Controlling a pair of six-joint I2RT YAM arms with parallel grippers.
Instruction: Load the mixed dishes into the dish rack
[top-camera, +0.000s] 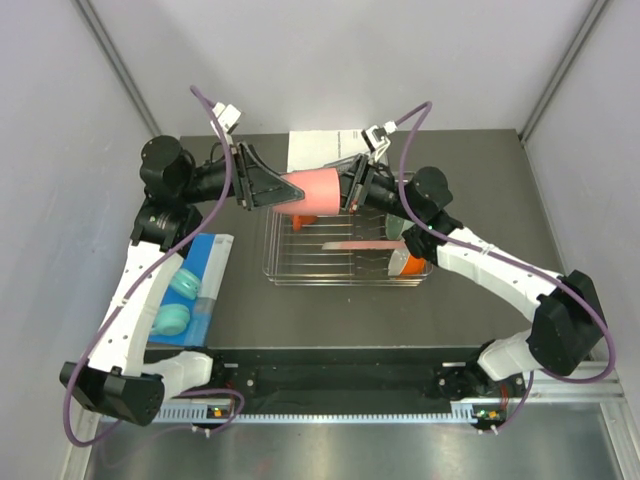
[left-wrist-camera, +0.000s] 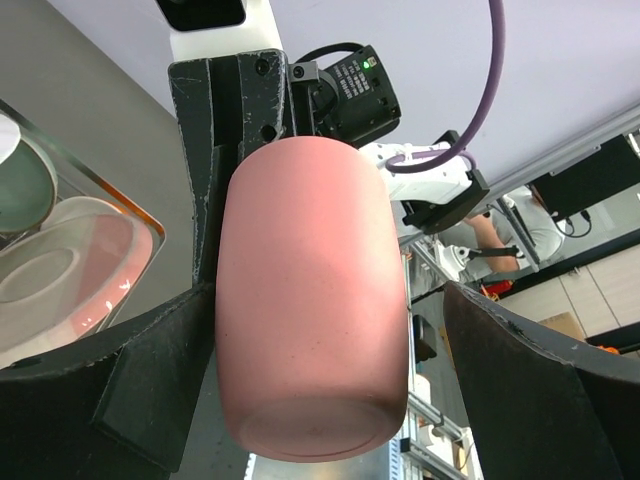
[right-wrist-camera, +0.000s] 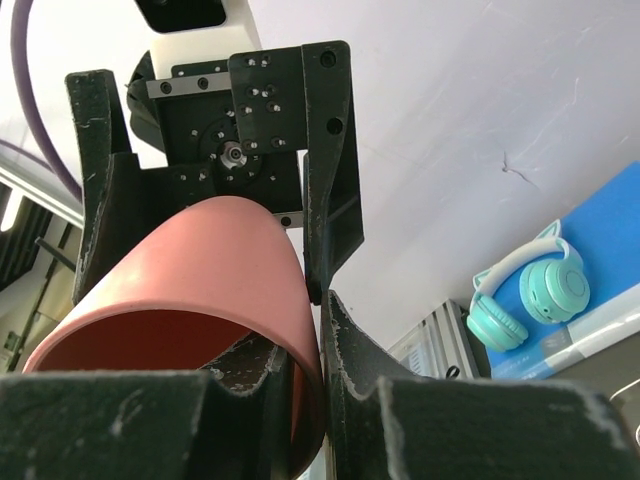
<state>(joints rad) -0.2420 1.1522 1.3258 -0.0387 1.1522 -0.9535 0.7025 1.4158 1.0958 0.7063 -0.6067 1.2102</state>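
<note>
The left arm (top-camera: 130, 300) and right arm (top-camera: 500, 275) rise from the counter's near edge, elbow out toward its side edges, and point their wrists inward near the far edge. The left gripper (top-camera: 270, 190) is spread wide around the base of the small pink cup (top-camera: 312, 193). The right gripper (top-camera: 352, 190) pinches the cup's rim wall, one finger inside.

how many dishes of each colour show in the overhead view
pink: 2, the pink cup held above the dish rack and the pink plate in it
orange: 2, the orange mug and the orange bowl
mint green: 1, the green bowl
white: 1, the plate beside the green bowl
total: 6
</note>
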